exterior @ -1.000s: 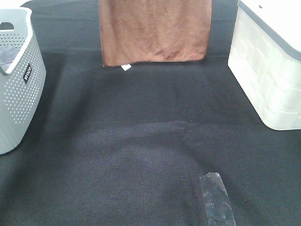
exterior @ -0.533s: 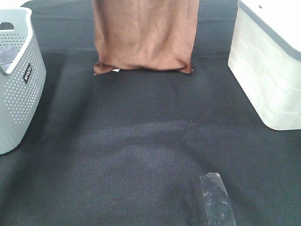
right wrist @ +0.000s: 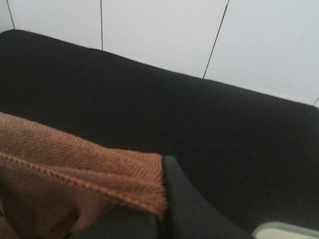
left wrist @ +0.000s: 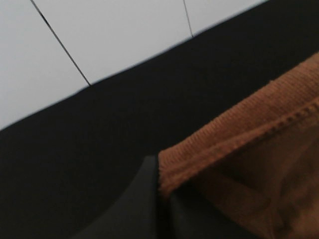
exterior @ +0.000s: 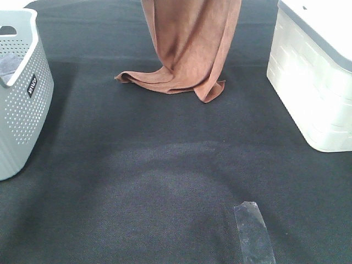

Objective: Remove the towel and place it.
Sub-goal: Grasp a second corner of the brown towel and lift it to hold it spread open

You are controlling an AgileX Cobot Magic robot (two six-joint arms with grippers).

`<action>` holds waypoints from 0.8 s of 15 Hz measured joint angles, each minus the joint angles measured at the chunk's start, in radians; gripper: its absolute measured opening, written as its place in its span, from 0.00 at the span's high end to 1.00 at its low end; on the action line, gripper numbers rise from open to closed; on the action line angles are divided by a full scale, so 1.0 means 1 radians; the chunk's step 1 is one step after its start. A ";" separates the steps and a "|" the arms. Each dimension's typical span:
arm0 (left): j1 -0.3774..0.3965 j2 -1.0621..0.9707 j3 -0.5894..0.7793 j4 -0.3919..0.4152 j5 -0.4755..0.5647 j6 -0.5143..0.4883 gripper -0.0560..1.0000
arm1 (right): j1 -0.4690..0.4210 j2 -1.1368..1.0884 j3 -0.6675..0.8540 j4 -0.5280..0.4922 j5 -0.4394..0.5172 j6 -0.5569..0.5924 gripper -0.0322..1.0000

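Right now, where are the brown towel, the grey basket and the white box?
towel (exterior: pixel 192 38): exterior high view, on the hanging middle of the cloth.
grey basket (exterior: pixel 25 113): exterior high view, on its holed side wall.
white box (exterior: pixel 308 82): exterior high view, on its side wall.

The left end effector (left wrist: pixel 163 201) shows only matte black fingers (left wrist: pixel 142 204), smooth, with a curved outer edge. The right end effector (right wrist: pixel 160 219) has equally plain black fingers (right wrist: pixel 187 204), rounded at the tip.

The reddish-brown soft-pile towel (exterior: pixel 190 49) runs off the high view's top edge; the grey perforated plastic basket (exterior: pixel 25 110) and white moulded bin (exterior: pixel 308 88) are cropped at the sides.
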 joint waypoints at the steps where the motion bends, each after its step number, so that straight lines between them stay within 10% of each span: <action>1: 0.000 -0.018 0.000 -0.050 0.105 0.043 0.95 | 0.000 -0.011 0.000 0.017 0.064 -0.001 0.96; 6: 0.000 -0.129 -0.002 -0.091 0.420 0.074 0.95 | 0.001 -0.061 0.000 0.124 0.301 -0.024 0.96; 12: 0.000 -0.235 0.076 -0.138 0.457 0.055 0.95 | 0.001 -0.124 0.000 0.186 0.508 -0.060 0.96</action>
